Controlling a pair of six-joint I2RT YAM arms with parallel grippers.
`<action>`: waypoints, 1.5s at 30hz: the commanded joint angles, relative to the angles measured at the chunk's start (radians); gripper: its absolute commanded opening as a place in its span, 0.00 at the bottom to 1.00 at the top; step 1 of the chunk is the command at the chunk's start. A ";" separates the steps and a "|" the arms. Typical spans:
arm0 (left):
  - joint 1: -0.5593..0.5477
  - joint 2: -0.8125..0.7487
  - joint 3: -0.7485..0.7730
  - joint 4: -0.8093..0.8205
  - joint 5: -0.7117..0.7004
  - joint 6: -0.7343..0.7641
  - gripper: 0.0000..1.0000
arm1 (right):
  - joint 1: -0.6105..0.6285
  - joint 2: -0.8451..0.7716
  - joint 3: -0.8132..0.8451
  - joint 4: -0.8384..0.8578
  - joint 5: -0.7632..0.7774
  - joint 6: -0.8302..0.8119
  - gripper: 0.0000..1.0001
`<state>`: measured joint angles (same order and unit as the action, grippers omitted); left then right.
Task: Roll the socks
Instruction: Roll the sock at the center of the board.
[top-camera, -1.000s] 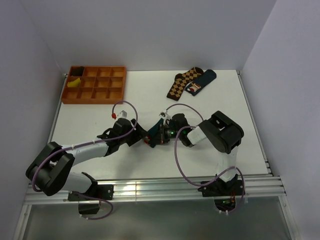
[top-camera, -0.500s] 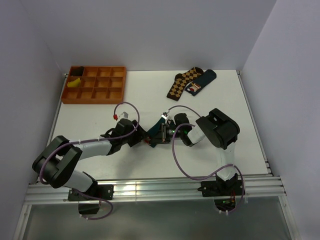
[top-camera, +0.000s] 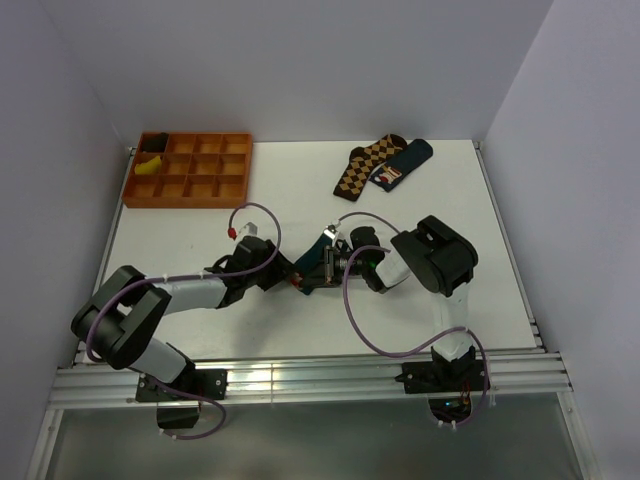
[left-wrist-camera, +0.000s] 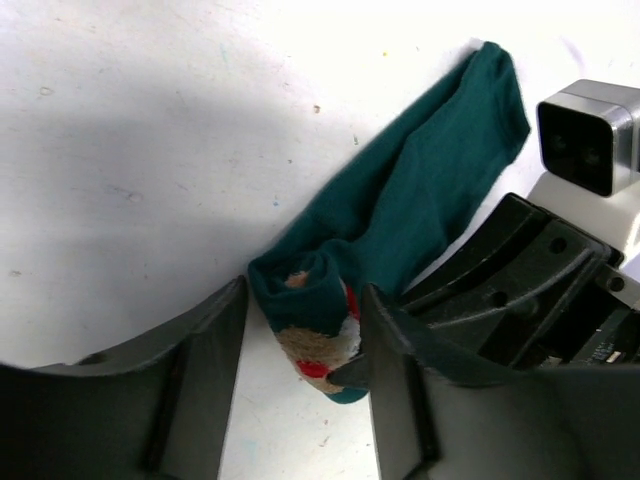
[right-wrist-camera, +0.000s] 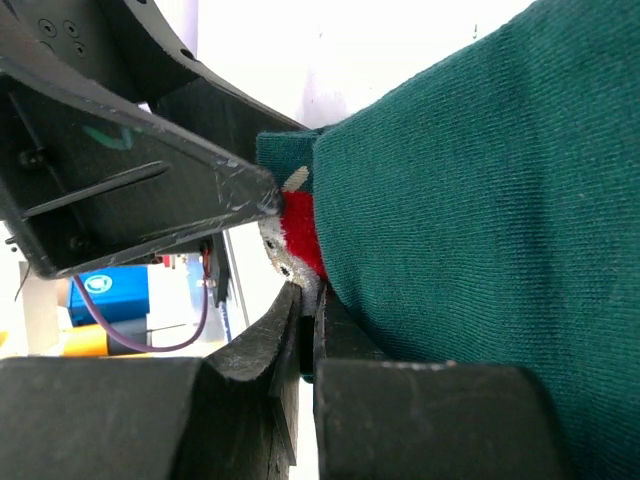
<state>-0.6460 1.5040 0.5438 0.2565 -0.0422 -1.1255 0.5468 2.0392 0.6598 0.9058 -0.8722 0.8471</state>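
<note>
The dark teal socks (top-camera: 312, 262) lie mid-table, between my two grippers. In the left wrist view the socks (left-wrist-camera: 420, 190) stretch away to the upper right, with their near end rolled into a small bundle (left-wrist-camera: 305, 305) showing red, white and brown. My left gripper (left-wrist-camera: 303, 345) straddles that bundle, and both fingers touch its sides. My right gripper (right-wrist-camera: 312, 300) is shut, pinching the patch end of the roll. Its fingertip (left-wrist-camera: 352, 372) pokes in under the roll. I cannot tell whether the fabric is one sock or two.
An orange compartment tray (top-camera: 190, 172) stands at the back left with a yellow item (top-camera: 149, 167) in it. A brown argyle sock (top-camera: 365, 166) and a dark blue sock (top-camera: 403, 163) lie at the back right. Side walls close in the table.
My left gripper has come down towards the roll and its jaws have narrowed around it. The right gripper has stayed shut on the sock, which now stretches up-right.
</note>
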 joint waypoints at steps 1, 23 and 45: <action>-0.004 0.030 0.001 -0.031 -0.027 -0.003 0.53 | -0.015 0.075 -0.048 -0.163 0.070 -0.036 0.00; -0.058 0.018 0.145 -0.253 -0.117 0.119 0.00 | 0.057 -0.491 -0.089 -0.491 0.491 -0.388 0.42; -0.093 0.102 0.280 -0.415 -0.122 0.168 0.00 | 0.591 -0.531 -0.077 -0.401 1.302 -0.867 0.54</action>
<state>-0.7322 1.5883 0.7940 -0.1123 -0.1555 -0.9836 1.0821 1.4651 0.5400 0.4435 0.2802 0.0803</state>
